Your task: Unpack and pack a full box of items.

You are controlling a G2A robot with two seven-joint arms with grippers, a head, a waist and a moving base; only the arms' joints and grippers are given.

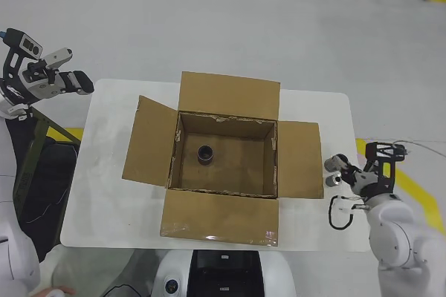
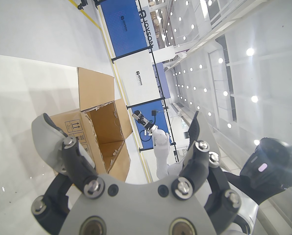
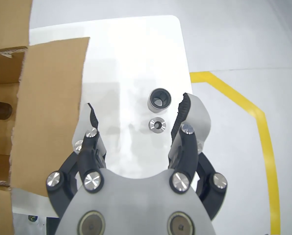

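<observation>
The cardboard box (image 1: 227,95) stands open in the middle of the white table (image 1: 320,111), all 4 flaps folded out. 1 dark cylinder (image 1: 206,154) sits on the box floor, nearer its left wall. The right gripper (image 3: 137,100) hovers just beyond the box's right flap, fingers spread apart, above 2 small metal parts on the table: a larger ring (image 3: 160,99) and a smaller one (image 3: 157,124). The left gripper (image 1: 80,67) hangs off the table's far-left corner, fingers apart, holding nothing.
</observation>
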